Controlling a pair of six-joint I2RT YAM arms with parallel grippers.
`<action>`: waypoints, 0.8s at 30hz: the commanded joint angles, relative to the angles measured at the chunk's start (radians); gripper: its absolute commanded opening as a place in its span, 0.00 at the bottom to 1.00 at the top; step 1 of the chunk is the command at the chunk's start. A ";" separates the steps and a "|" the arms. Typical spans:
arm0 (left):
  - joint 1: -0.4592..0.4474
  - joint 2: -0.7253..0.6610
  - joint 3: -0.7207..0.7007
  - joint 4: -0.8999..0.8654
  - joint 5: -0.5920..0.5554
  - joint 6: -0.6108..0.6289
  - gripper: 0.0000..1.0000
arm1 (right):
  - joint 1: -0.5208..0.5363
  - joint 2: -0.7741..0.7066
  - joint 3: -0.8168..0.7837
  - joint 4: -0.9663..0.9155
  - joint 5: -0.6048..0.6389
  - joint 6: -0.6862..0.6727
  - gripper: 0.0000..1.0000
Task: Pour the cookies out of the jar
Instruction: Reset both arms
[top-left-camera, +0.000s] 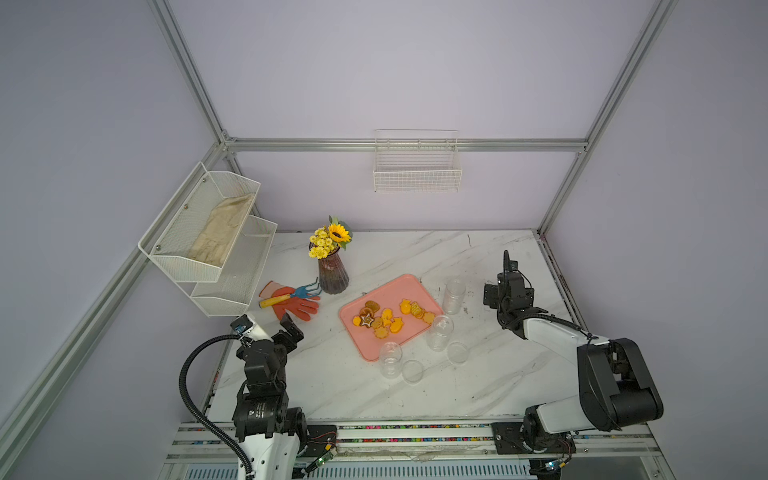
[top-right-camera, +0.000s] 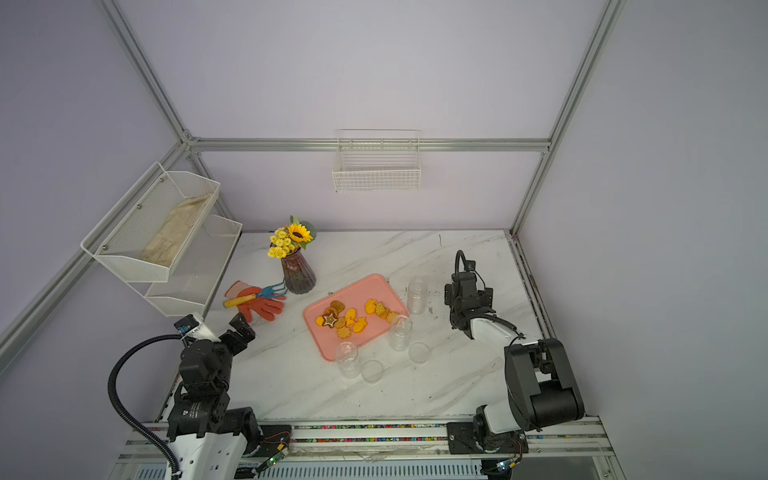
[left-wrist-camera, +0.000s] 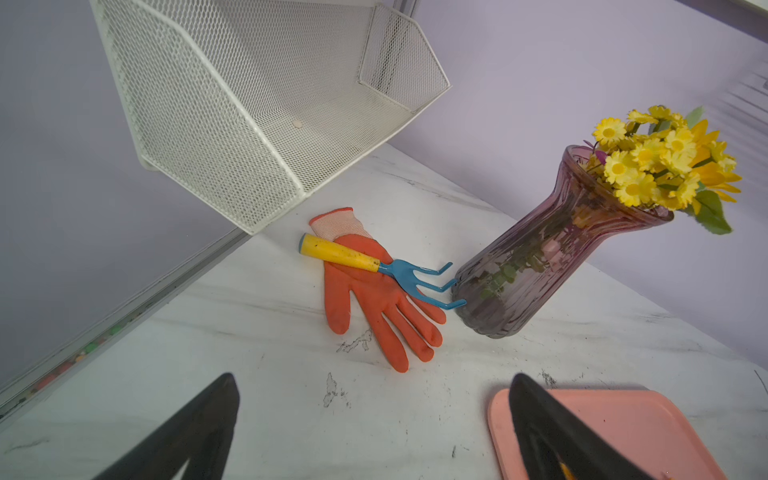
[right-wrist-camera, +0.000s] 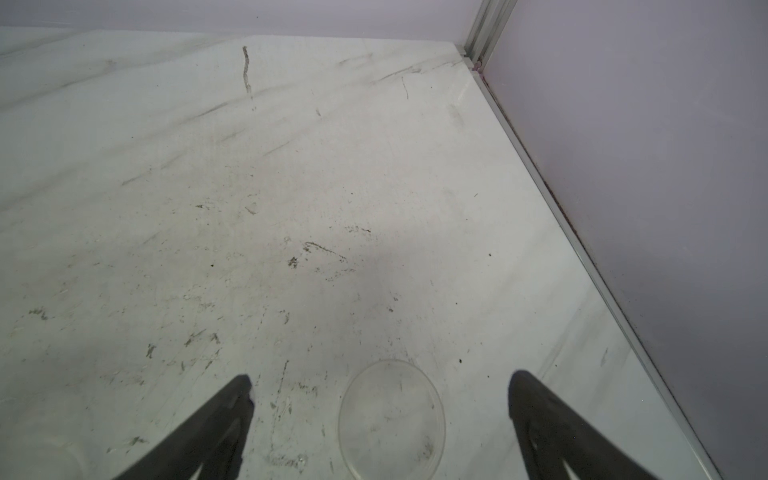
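Orange-yellow and brown cookies (top-left-camera: 386, 318) lie on the pink tray (top-left-camera: 399, 289) at the centre of the bench (top-left-camera: 332, 390), clear jars (top-left-camera: 440, 332) standing empty beside it, left gripper (left-wrist-camera: 374, 376) and right gripper (right-wrist-camera: 380, 378) both spread wide, holding nothing; pouring looks done, next move likely just parking arms.

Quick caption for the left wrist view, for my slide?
Left tool open over the marble table, facing an orange glove with a hand rake across it, beside a flower vase.
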 joint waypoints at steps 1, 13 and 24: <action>0.005 0.032 -0.041 0.107 -0.020 0.024 1.00 | -0.012 0.036 -0.013 0.100 -0.011 -0.014 0.97; 0.004 0.283 -0.113 0.465 -0.069 0.069 1.00 | -0.041 0.202 0.005 0.232 -0.022 -0.023 0.97; 0.005 0.664 -0.121 0.830 -0.091 0.129 1.00 | -0.055 0.270 -0.024 0.351 -0.038 -0.030 0.97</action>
